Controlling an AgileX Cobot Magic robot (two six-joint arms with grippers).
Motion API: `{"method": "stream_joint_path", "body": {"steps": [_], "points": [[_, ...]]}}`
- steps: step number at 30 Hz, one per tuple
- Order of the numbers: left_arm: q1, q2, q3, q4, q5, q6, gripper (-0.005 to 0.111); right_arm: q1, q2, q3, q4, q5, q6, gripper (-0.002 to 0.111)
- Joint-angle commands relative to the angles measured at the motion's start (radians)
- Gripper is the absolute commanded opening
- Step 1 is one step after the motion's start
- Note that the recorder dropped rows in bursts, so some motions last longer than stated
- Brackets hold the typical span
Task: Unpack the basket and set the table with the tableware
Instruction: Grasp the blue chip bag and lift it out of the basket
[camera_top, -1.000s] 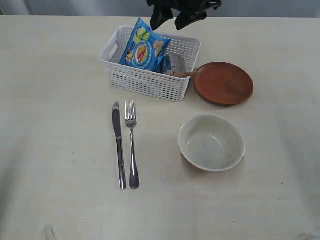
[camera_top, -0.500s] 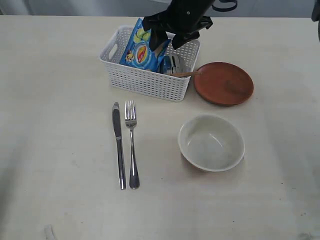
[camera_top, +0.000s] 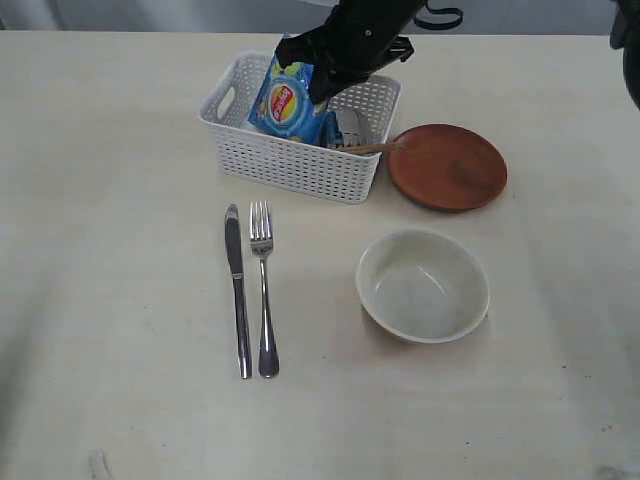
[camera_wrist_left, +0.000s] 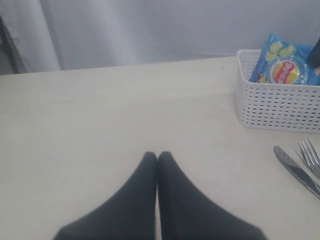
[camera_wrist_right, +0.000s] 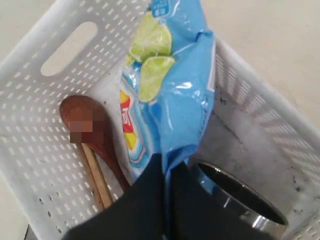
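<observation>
The white basket (camera_top: 290, 165) stands at the table's (camera_top: 120, 300) back. In it lean a blue chip bag (camera_top: 288, 100), a steel cup (camera_wrist_right: 240, 202), a red-brown spoon (camera_wrist_right: 85, 125) and wooden chopsticks (camera_wrist_right: 97, 177). My right gripper (camera_wrist_right: 166, 167) reaches into the basket from above and is shut on the bag's edge, right beside the cup. The knife (camera_top: 238, 290) and fork (camera_top: 264, 290) lie side by side in front of the basket. My left gripper (camera_wrist_left: 157, 156) hovers shut and empty over bare table, apart from the basket (camera_wrist_left: 275, 105).
A brown plate (camera_top: 447, 166) lies just right of the basket, with the spoon handle poking out toward it. A cream bowl (camera_top: 422, 285) sits in front of the plate. The left arm does not show in the exterior view.
My right gripper came down into the basket and shut on the chip bag, which now stands more upright. The left gripper stayed shut.
</observation>
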Motion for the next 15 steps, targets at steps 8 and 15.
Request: {"method": "stream_joint_path", "body": {"steps": [8, 15], "points": [[0.003, -0.005, 0.003, -0.008, -0.007, 0.002, 0.0, 0.017, -0.144, -0.008, -0.021, 0.019, -0.063, -0.001], [0.003, -0.005, 0.003, -0.008, -0.007, 0.002, 0.0, -0.006, -0.277, -0.008, -0.243, 0.06, 0.062, -0.001]]}}
